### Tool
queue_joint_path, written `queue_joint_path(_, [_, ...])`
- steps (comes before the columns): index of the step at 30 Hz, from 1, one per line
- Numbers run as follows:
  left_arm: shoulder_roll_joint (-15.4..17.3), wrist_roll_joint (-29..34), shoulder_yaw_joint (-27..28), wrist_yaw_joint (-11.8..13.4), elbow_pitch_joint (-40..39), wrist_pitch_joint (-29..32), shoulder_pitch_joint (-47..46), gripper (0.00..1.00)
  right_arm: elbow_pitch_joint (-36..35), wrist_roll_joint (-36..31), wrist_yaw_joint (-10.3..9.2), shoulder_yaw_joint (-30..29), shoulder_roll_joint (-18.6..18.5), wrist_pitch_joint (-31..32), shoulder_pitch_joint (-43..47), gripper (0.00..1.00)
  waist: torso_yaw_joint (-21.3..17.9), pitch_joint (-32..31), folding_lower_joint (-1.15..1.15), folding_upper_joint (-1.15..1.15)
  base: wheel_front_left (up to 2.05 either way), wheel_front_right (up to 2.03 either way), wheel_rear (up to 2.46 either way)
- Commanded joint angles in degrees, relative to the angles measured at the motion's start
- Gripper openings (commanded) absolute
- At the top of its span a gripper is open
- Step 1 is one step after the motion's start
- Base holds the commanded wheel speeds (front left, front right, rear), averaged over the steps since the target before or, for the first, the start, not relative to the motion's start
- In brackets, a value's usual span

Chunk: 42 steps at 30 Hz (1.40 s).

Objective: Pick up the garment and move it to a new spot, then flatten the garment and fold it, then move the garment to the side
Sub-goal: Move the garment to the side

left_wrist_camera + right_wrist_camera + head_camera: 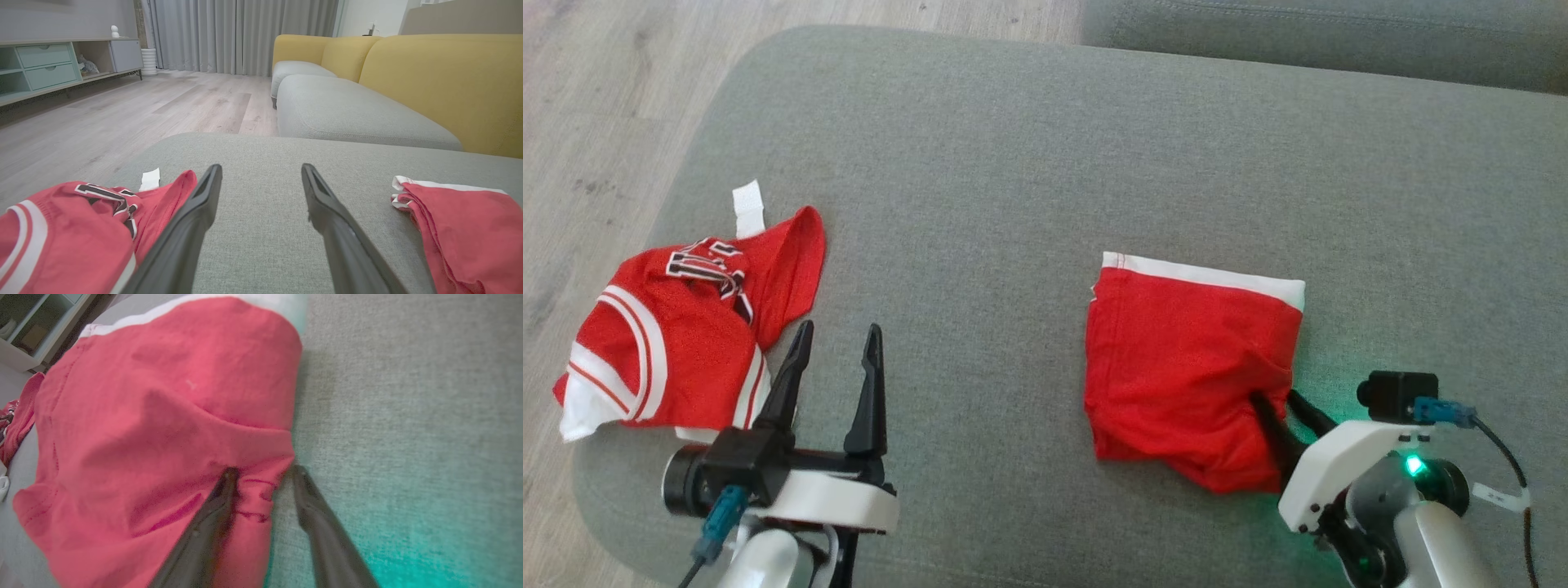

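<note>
Pale wood-plank floor [596, 122] runs along the far left, beside a broad grey fabric seat cushion [1013, 163]. At the cushion's left edge lies a crumpled red jersey with white stripes and black-and-white lettering [662, 343], a small white tag [748, 208] sticking out at its far side.

Just to the right of the jersey, the left gripper [840, 327] hovers over bare cushion. Its two long dark fingers [204, 196] are spread wide, hold nothing, and do not touch the jersey. In the left wrist view a yellow sofa back [441, 81] rises behind the grey seats.

Further right, well apart from the jersey, the task's thing lies flat on the cushion: a folded red cloth garment with a white band along its far edge [1184, 359]. It forms a rough square, with its lower right corner bunched.

At that corner sits the right gripper [1274, 398], reaching in from the lower right. In the right wrist view its fingers [212, 522] stand a moderate way apart and straddle the garment's right edge. One rests on the red cloth and the other on the grey cushion just beside it, with a small ridge of cloth between them. The cloth is not lifted. A green light [1413, 465] glows on the wrist and tints the cushion nearby.
</note>
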Motion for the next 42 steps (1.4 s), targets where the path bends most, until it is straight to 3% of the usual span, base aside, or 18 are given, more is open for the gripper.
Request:
queue_joint_path(1, [0.3, -0.4, 1.9, 0.1, -1.2, -0.7, -2.8, 1.0, 0.0, 0.0, -0.03, 1.8, -0.2, 0.9, -0.6, 0.0, -0.2, -0.1, 0.0, 0.0, 0.0, 0.0, 0.0])
queue_joint_path(10, [0.9, -0.9, 2.8, 0.9, -2.0, -1.2, -1.9, 1.0, -5.4, -3.5, -0.03, 3.5, -2.3, -0.1, -1.3, 0.0, -6.7, 0.5, 0.0, 0.0, 0.0, 0.0, 0.0])
queue_joint_path(17, [1.9, -1.0, 3.2, 0.8, -3.9, -1.3, -2.6, 1.0, -8.1, -3.6, -0.03, 5.1, -7.2, 0.1, -4.3, 0.0, -17.3, 2.8, 0.0, 0.0, 0.0, 0.0, 0.0])
queue_joint_path(24, [2.6, 0.0, 2.0, -0.1, -5.9, 0.0, -5.9, 1.0, -6.3, -2.6, -0.03, 3.9, -11.8, -1.0, -10.1, 0.0, -23.4, 6.9, 0.0, 0.0, 0.0, 0.0, 0.0])
queue_joint_path(32, [2.8, 1.9, -0.9, -2.2, -8.7, 1.6, -11.7, 1.0, -0.4, -4.2, -0.03, -4.9, -20.2, -3.3, -18.2, 0.0, -23.2, 14.3, 0.0, 0.0, 0.0, 0.0, 0.0])
queue_joint_path(37, [2.5, 3.2, -2.8, -3.8, -9.4, 1.6, -15.9, 1.0, 3.0, -7.4, -0.03, -15.7, -25.4, -2.8, -20.4, 0.0, -21.4, 18.6, 0.0, 0.0, 0.0, 0.0, 0.0])
queue_joint_path(42, [1.8, 4.0, -4.5, -5.4, -9.0, 1.1, -19.4, 1.0, 4.7, -12.5, -0.03, -26.5, -27.0, -3.2, -22.3, 0.0, -19.9, 21.7, 0.0, 0.0, 0.0, 0.0, 0.0])
